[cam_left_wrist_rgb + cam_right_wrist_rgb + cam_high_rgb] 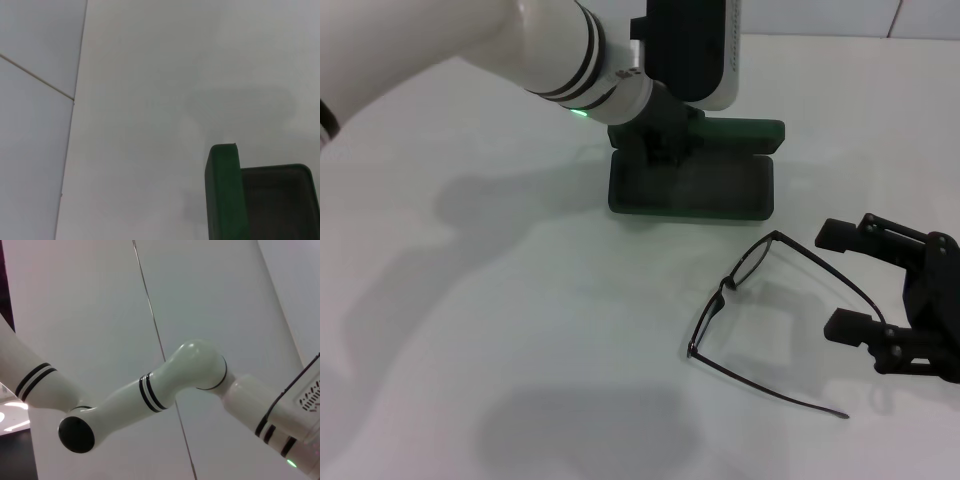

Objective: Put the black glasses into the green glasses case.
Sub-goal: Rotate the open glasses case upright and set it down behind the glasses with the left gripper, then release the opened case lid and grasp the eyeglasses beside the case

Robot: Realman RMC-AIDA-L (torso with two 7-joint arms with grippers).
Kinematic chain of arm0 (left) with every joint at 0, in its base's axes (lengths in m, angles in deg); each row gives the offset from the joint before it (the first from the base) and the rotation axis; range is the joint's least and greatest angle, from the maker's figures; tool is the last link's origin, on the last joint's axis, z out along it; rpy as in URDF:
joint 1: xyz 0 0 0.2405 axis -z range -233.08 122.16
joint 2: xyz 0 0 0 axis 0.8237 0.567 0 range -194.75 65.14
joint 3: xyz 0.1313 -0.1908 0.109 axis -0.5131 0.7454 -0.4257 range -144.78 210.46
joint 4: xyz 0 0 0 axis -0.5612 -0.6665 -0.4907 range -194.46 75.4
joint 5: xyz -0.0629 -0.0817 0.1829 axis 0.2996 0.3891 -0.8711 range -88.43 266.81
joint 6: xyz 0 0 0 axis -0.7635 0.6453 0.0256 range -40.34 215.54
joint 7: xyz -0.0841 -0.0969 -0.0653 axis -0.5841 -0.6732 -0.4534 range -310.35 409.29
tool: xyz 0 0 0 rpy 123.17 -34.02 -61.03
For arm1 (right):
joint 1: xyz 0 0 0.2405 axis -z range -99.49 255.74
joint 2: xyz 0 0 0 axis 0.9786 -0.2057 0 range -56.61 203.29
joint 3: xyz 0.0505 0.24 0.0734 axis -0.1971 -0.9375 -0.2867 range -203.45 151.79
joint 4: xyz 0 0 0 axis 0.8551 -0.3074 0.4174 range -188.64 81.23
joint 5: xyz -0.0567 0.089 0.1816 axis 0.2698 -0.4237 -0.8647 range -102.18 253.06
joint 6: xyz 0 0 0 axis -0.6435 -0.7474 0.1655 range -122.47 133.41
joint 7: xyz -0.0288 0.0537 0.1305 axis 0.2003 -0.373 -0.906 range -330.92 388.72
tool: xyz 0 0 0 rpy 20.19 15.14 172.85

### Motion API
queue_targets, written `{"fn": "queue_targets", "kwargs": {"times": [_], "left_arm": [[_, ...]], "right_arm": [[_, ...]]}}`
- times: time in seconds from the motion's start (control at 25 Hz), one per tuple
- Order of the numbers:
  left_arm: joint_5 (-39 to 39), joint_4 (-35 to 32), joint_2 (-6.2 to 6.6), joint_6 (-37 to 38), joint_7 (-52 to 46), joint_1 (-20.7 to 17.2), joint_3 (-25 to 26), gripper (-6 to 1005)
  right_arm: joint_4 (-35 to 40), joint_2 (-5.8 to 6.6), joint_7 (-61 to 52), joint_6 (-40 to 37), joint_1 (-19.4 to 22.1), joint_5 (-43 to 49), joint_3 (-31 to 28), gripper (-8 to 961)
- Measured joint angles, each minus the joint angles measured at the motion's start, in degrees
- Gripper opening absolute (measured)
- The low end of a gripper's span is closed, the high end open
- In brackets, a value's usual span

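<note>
Green glasses case (692, 185) lay open on the white surface (520, 330), toward 12 o'clock from the middle of the head view. Its lid stood up along the far edge; the dark lining faced up.

Left end effector (665, 150) was down at the case's far edge, near its middle, at the lid. The arm's white links and black housing covered the fingers, so I could not tell whether they were apart or together, or whether they touched the case. A small green light showed on the wrist. The left wrist view took in only one green edge of the case (225, 195) and part of its dark tray against the surface.

Black glasses (770, 320) lay on the surface at about 5 o'clock from the case, close to it. Temples were unfolded, pointing toward 4 o'clock.

Right end effector (865, 285) hung just beside the glasses at 3 o'clock, fingers apart, nothing between them, one temple passing near the fingertips.

The right wrist view showed only the left arm (165, 385) against a pale wall.
</note>
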Motion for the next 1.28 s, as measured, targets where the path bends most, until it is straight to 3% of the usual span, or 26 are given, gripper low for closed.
{"fn": "queue_targets", "kwargs": {"times": [0.52,0.88,1.0,1.12,1.28], "left_arm": [[0.5,5.1,-0.15,-0.2,-1.0,1.2,-0.4,219],[2.3,3.8,-0.08,0.1,-1.9,1.0,-0.3,223],[2.3,3.4,-0.12,0.2,-2.0,0.8,-0.4,312],[2.3,1.5,-0.12,1.1,-3.1,0.4,-0.2,361],[1.8,-7.9,-0.05,2.5,-8.8,-3.0,0.3,399]], "right_arm": [[-0.4,-0.56,0.0,1.0,0.1,-0.1,0.0,811],[-0.5,-0.53,-0.2,1.5,0.6,0.0,0.0,809],[-0.5,-0.5,-0.1,1.6,0.7,0.0,0.0,809],[-0.6,-0.34,-0.1,2.2,0.7,0.0,0.0,808],[-0.5,0.05,-0.7,5.8,0.5,0.0,0.0,807]]}}
